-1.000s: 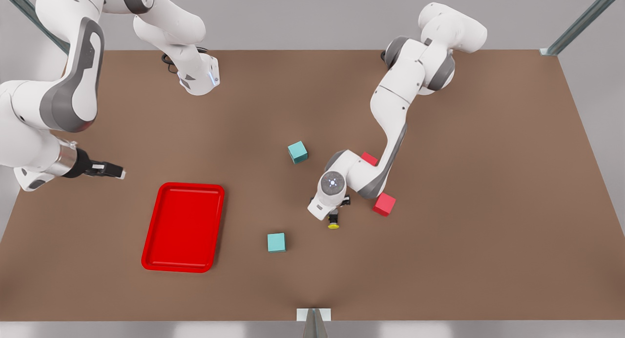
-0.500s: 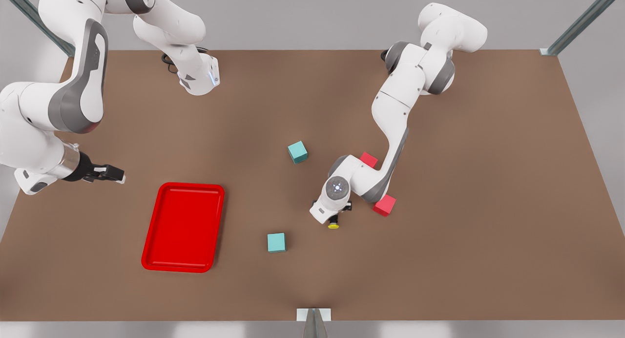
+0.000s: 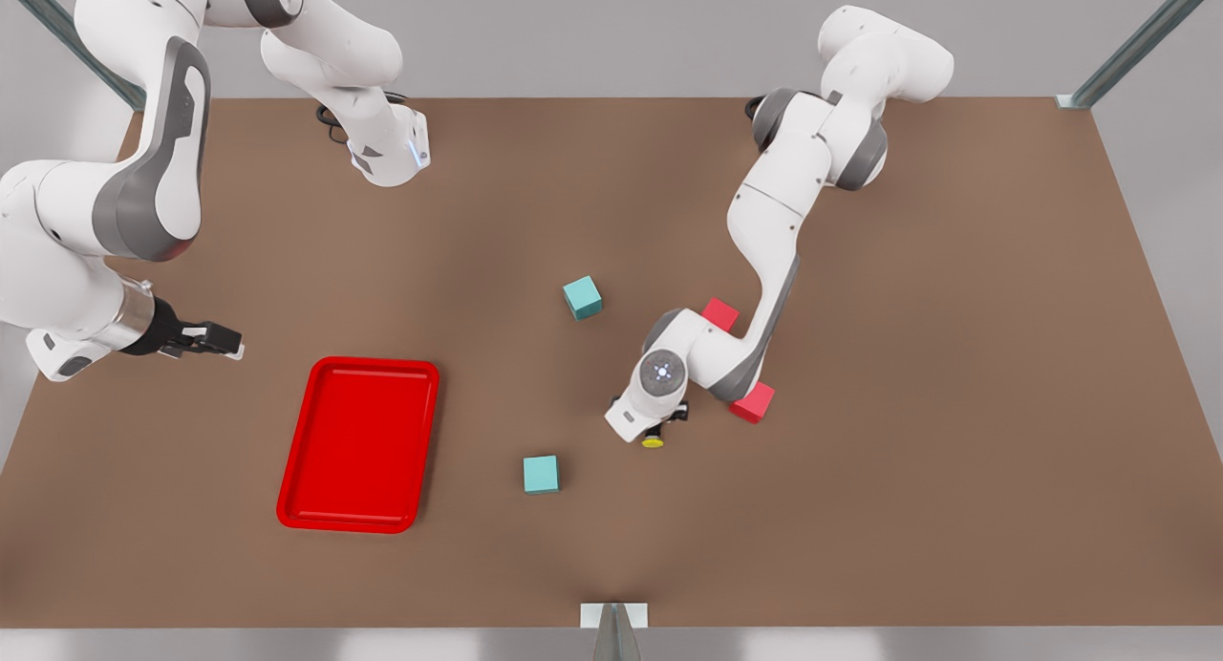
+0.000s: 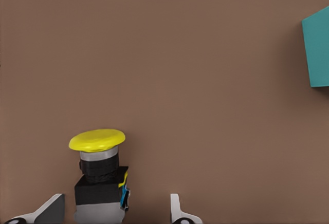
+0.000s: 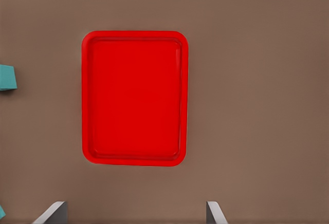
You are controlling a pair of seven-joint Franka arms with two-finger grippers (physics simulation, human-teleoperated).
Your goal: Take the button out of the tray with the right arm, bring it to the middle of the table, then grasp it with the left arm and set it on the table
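The button (image 3: 654, 440), a dark block with a yellow cap, stands upright on the brown table (image 3: 955, 355) near its middle. In the left wrist view the button (image 4: 100, 175) sits between the spread fingers of my left gripper (image 4: 115, 213), closer to one finger, with a gap to the other. My left gripper (image 3: 659, 422) is open and hangs just over it. The red tray (image 3: 358, 443) lies at the front view's left with nothing in it. My right gripper (image 3: 225, 341) is open, up beside the tray's far corner, and its wrist view looks down on the tray (image 5: 134, 98).
Two teal cubes (image 3: 582, 297) (image 3: 541, 474) lie on the tray's side of the button. Two red cubes (image 3: 720, 312) (image 3: 753, 401) sit partly under the left arm. A metal bracket (image 3: 613, 615) marks the table's near edge.
The left wrist has moved a little toward the near side while the button stays in place. The right arm has shifted slightly and its gripper has barely moved.
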